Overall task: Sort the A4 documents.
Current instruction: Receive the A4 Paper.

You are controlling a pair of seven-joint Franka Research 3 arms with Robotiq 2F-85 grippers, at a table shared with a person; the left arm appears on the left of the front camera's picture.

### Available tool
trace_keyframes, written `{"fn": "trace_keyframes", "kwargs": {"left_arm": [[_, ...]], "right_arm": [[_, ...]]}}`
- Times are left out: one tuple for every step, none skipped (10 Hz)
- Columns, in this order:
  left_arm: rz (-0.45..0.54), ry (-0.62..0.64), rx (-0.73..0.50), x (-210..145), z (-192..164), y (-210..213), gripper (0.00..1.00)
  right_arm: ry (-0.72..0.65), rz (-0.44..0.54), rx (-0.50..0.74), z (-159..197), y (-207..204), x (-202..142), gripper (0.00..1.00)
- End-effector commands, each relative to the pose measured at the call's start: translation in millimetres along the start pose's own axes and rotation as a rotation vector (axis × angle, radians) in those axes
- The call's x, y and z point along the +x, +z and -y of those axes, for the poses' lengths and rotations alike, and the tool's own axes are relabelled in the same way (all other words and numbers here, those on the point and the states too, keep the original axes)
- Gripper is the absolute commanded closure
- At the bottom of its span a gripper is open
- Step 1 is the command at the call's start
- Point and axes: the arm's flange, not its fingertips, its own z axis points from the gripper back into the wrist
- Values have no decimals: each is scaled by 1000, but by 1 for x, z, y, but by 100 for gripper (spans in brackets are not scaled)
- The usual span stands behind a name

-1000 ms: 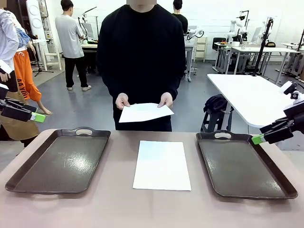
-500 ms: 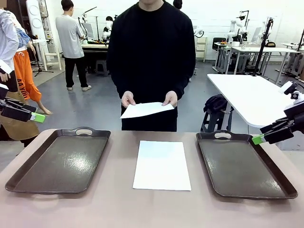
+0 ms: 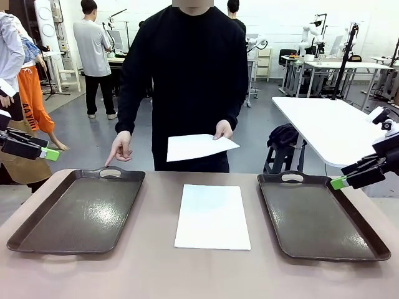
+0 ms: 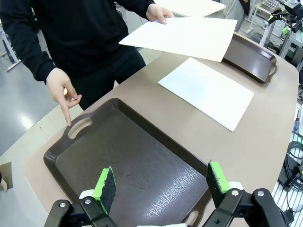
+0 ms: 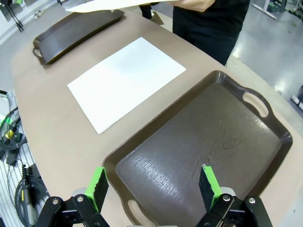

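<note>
One A4 sheet (image 3: 212, 216) lies flat mid-frame on the desk (image 3: 156, 274), a second sheet (image 3: 198, 147) sits in the person's hand (image 3: 221, 129) above centre, thin, light, floppy, slippery paper, likely best pinched at an edge, left pincer (image 4: 161, 178) and right pincer (image 5: 154, 185) both wide, empty.

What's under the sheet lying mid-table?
The sheet lies flat on the tan table; only tabletop shows around its edges. Any further sheets beneath it are covered, so that cannot be told.
</note>
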Motion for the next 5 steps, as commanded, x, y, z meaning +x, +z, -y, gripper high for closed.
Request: {"fn": "trace_keyframes", "kwargs": {"left_arm": [[8,-18,-12,-3,-4,-1,0],[8,-18,-12,-3,-4,-1,0],[8,-18,-12,-3,-4,-1,0],[8,-18,-12,-3,-4,-1,0],[8,-18,-12,-3,-4,-1,0]], "right_arm": [[14,14,16,4,-3,1,0],[14,14,16,4,-3,1,0],[14,14,16,4,-3,1,0],[14,14,16,4,-3,1,0],[14,14,16,4,-3,1,0]]}}
